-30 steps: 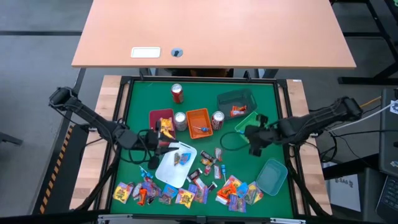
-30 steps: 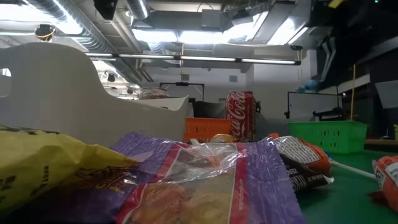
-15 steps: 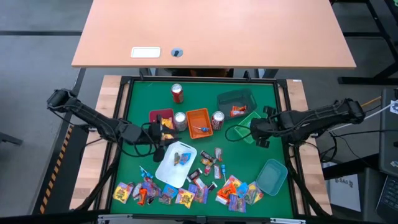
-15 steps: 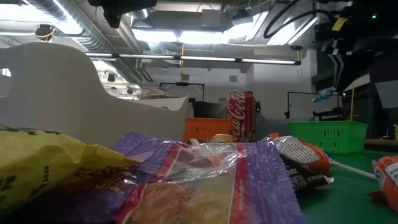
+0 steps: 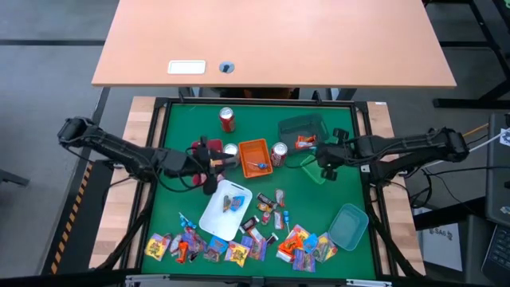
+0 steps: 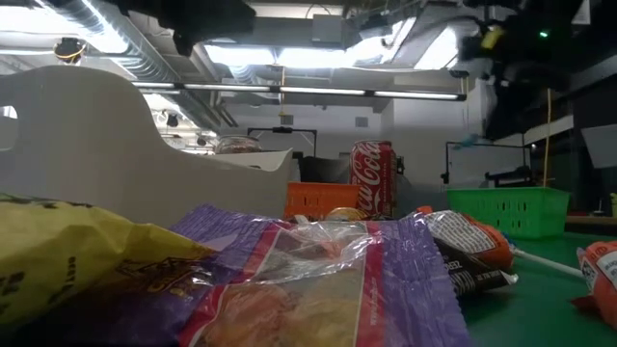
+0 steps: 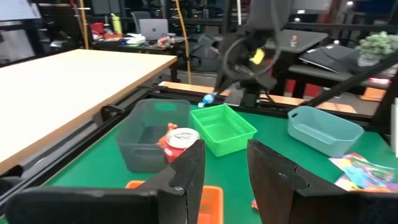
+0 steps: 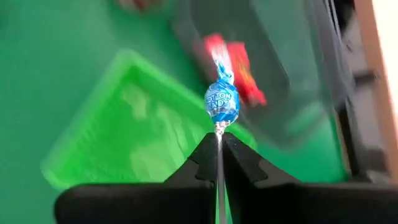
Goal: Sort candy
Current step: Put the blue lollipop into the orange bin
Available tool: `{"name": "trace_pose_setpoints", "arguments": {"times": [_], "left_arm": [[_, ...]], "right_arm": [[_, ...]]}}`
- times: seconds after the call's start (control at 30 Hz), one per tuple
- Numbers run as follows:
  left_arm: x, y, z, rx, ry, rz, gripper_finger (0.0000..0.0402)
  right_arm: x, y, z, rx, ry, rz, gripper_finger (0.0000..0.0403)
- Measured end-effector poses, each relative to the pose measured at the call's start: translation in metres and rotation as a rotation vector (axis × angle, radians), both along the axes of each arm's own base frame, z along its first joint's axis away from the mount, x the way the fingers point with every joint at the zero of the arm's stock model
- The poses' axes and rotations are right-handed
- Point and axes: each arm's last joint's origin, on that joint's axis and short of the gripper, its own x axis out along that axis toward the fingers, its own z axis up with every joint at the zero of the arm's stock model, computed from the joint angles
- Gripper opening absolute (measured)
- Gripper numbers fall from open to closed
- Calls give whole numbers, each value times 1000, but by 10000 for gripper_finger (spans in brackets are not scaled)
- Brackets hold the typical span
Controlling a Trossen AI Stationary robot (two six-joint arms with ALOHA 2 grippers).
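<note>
The candy lies in a heap (image 5: 239, 247) along the near edge, with a few pieces on the white tray (image 5: 225, 211). My right gripper (image 8: 219, 152) is shut on a blue lollipop (image 8: 222, 104) and hangs above the green tray (image 8: 143, 124), next to the dark grey bin (image 8: 249, 93) that holds red candy (image 8: 239, 65). The left wrist view shows that lollipop (image 7: 208, 99) over the green tray (image 7: 224, 127). My left gripper (image 7: 225, 177) is open with nothing between its fingers; it stands over the maroon tray (image 5: 204, 148), pointing level across the table. My right gripper pinches the lollipop's thin white stick (image 8: 219, 134) between its two fingertips, just below the wrapped head. The fingers slant down from the table's right side. The lollipop is lifted clear, its head sticking out beyond the fingertips over the green tray.
An orange tray (image 5: 255, 155) holds one piece. A silver can and a red can (image 5: 227, 119) flank it and another red can stands farther back. A teal tray (image 5: 348, 226) sits at the near right. A tan table (image 5: 271, 40) lies beyond the far edge.
Both arms have swung toward the table's far edge. My right gripper has carried the blue lollipop from beside the green tray to above it, still shut on the stick. My left gripper has left the white tray's far corner and come over the maroon tray, staying open.
</note>
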Motion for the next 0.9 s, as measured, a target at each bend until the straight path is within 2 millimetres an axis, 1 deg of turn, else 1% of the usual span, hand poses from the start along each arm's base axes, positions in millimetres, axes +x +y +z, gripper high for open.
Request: {"name": "trace_pose_setpoints", "arguments": {"times": [0.2,0.3,0.43,0.57,0.7,0.77,0.9], "left_arm": [[1,9,0,0,0,41,108],[2,11,0,-5,-2,48,108],[1,7,0,-9,-1,16,108],[0,-7,0,-23,2,-109,108],[-4,-24,-2,-83,11,-238,108],[-7,-33,-6,-137,51,-290,108],[-17,-48,-19,-282,180,-350,108]], "right_arm": [[33,6,17,115,-355,136,12],[49,8,27,122,-521,188,12],[70,10,31,95,-670,225,12],[93,12,23,78,-737,246,12],[112,13,7,67,-744,259,12],[120,14,-3,67,-734,258,12],[129,14,-21,44,-673,234,12]]}}
